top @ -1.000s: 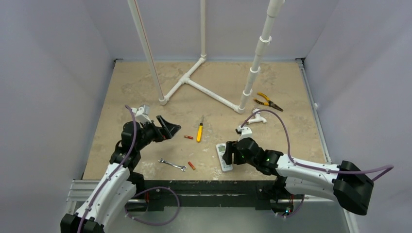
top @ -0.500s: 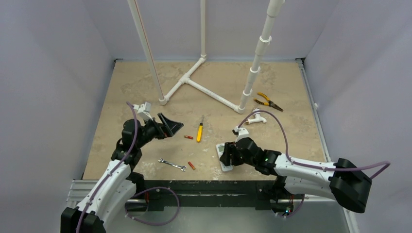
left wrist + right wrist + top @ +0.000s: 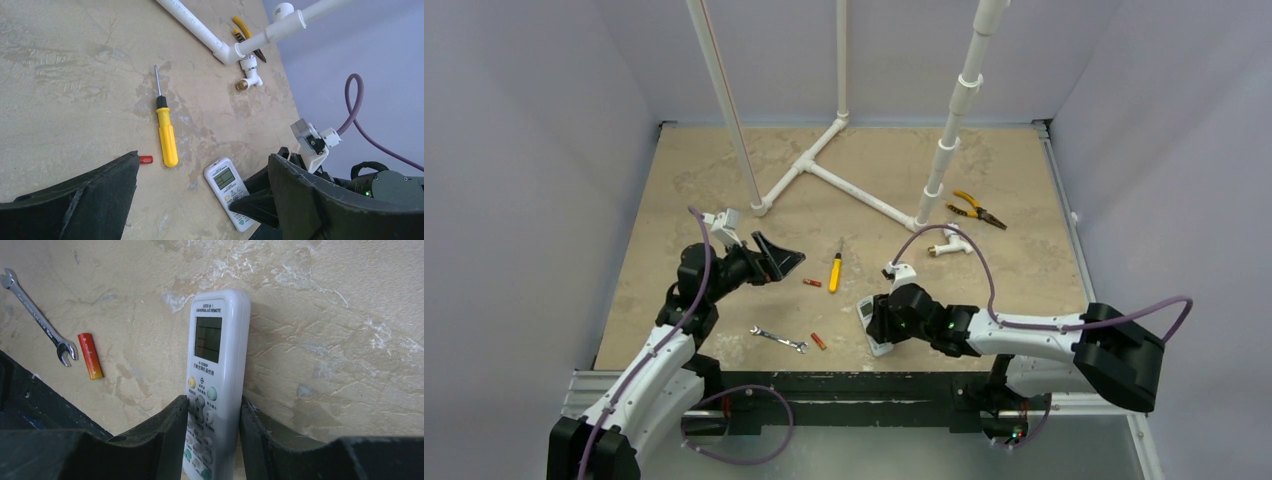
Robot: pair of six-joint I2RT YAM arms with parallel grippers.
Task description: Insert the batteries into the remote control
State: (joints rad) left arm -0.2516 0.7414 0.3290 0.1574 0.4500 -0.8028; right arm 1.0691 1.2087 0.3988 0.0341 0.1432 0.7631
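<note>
Top view: the remote control (image 3: pixel 867 310) lies on the desk (image 3: pixel 984 270) by the near edge. Its long way runs near to far, screen end far. The right claw (image 3: pixel 886 320) is over it. The far battery (image 3: pixel 811 283) and the near battery (image 3: pixel 819 341) lie to its left.
Left wrist view: the left claw (image 3: pixel 202 160) is wide and empty. The far battery (image 3: pixel 146 159) is just by one finger.
Right wrist view: the right claw (image 3: pixel 215 407) hugs both long sides of the remote control (image 3: pixel 215 355).
Arm for the far battery: the left one, I think.

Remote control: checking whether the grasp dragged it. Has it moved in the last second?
Yes. The remote control slid left, closer to the near battery, which stayed put.
</note>
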